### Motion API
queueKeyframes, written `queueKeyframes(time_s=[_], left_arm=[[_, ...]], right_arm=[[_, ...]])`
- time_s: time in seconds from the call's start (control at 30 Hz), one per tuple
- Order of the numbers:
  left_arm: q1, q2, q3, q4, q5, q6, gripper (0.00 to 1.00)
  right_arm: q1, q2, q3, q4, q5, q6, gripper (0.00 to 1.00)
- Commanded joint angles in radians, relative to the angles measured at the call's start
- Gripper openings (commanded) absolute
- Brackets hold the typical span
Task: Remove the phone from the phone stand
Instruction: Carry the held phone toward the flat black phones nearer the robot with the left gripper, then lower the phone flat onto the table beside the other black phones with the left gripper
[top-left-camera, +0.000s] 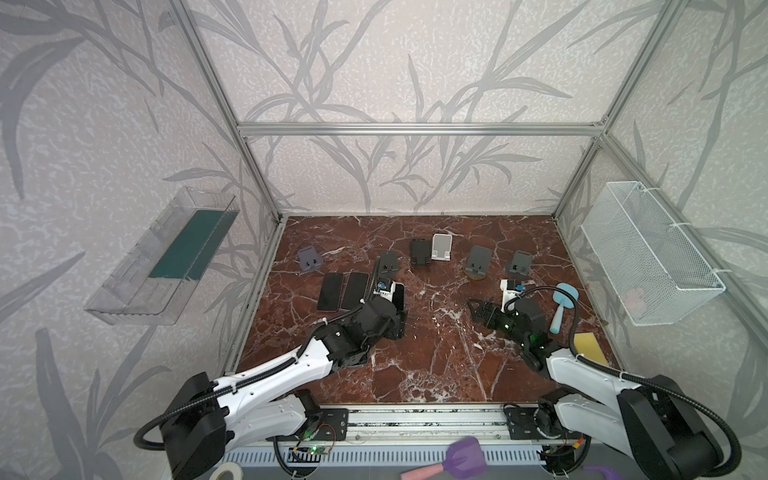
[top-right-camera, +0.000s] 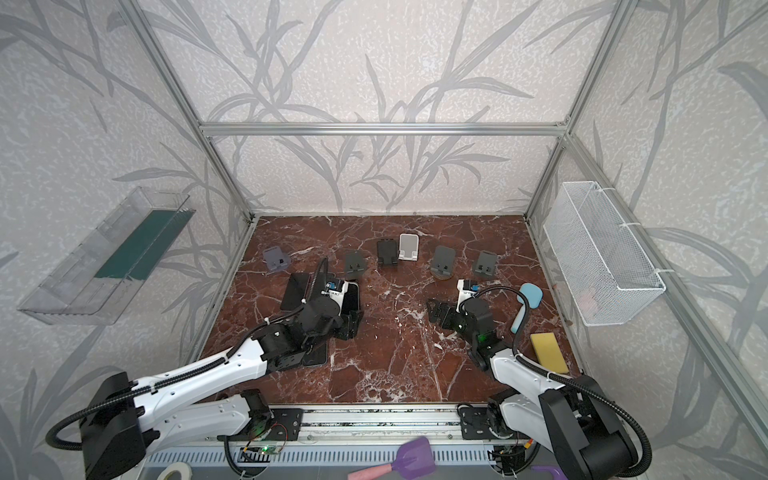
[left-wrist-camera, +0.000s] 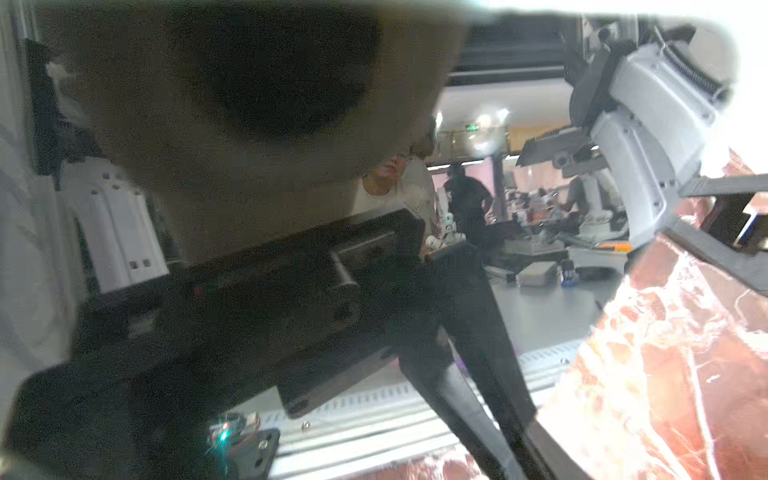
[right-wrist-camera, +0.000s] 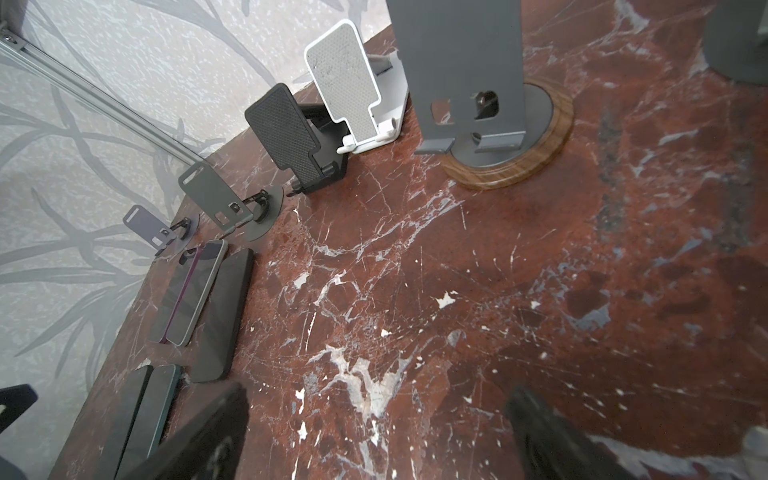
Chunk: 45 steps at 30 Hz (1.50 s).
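Observation:
Several phone stands line the back of the table, among them a white one (top-left-camera: 441, 247) (right-wrist-camera: 353, 79), a black one (top-left-camera: 419, 252) and a grey one on a wooden base (top-left-camera: 478, 259). None carries a phone. Phones (top-left-camera: 331, 291) (right-wrist-camera: 187, 291) lie flat at the left. My left gripper (top-left-camera: 397, 330) (top-right-camera: 348, 330) points down beside a black phone (top-left-camera: 400, 295). Its jaws are hidden by its own body, and the left wrist view shows a long dark slab (left-wrist-camera: 469, 365) with the lab beyond it. My right gripper (top-left-camera: 473, 311) (right-wrist-camera: 374, 399) is open over bare table.
A blue brush (top-left-camera: 563, 307) and a yellow sponge (top-left-camera: 590, 347) lie at the right by my right arm. A white wire basket (top-left-camera: 652, 253) hangs on the right wall, a clear bin (top-left-camera: 166, 257) on the left wall. A purple spatula (top-left-camera: 461, 459) lies beyond the front rail.

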Motion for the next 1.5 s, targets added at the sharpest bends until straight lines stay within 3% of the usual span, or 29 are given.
queueKeyframes(time_s=[0.0, 0.27, 0.4, 0.73, 1.0, 1.47], left_arm=[[-0.015, -0.044, -0.023, -0.087, -0.071, -0.093, 0.51], [-0.081, -0.042, -0.045, -0.183, -0.16, -0.252, 0.49], [-0.118, 0.008, -0.041, -0.18, -0.152, -0.305, 0.48], [-0.175, 0.129, -0.088, -0.078, -0.087, -0.433, 0.48], [-0.177, 0.196, -0.097, -0.056, 0.04, -0.44, 0.47], [-0.176, 0.277, -0.06, -0.148, 0.077, -0.507, 0.46]], right_arm=[[0.004, -0.021, 0.03, -0.041, 0.024, -0.011, 0.96], [0.004, -0.005, 0.038, -0.057, 0.033, -0.005, 0.96], [0.004, -0.012, 0.038, -0.072, 0.042, -0.007, 0.96], [0.003, -0.048, 0.038, -0.101, 0.051, -0.01, 0.96], [0.003, -0.069, 0.031, -0.102, 0.056, -0.01, 0.96], [0.004, -0.064, 0.024, -0.092, 0.058, -0.005, 0.96]])
